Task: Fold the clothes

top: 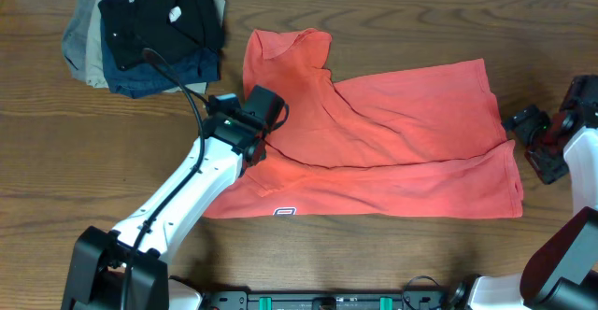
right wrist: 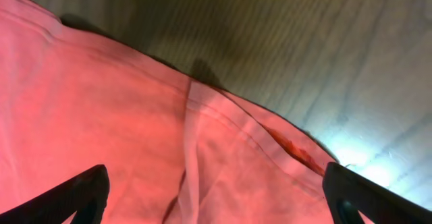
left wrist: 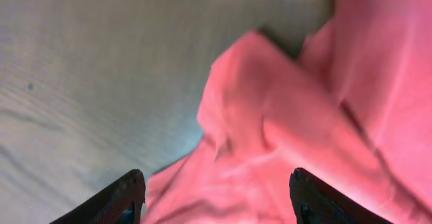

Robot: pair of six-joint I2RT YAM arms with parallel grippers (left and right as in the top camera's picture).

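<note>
I'm seeing the T-shirt (top: 392, 142) as soft matt cotton, creasing loosely. The table (top: 374, 263) is showing brown wood grain, smooth, glaring faintly under my right wrist. My left arm (top: 177, 195) is reading as smooth white plastic, my left fingers (left wrist: 121, 198) as matt black. The stacked garments (top: 149, 30) are looking like dull cloth.

The left gripper (left wrist: 219, 207) held its dark jaws wide apart at the lower edge, over a rumpled coral-red T-shirt (left wrist: 304, 129) lying on the wooden surface (left wrist: 81, 62).
</note>
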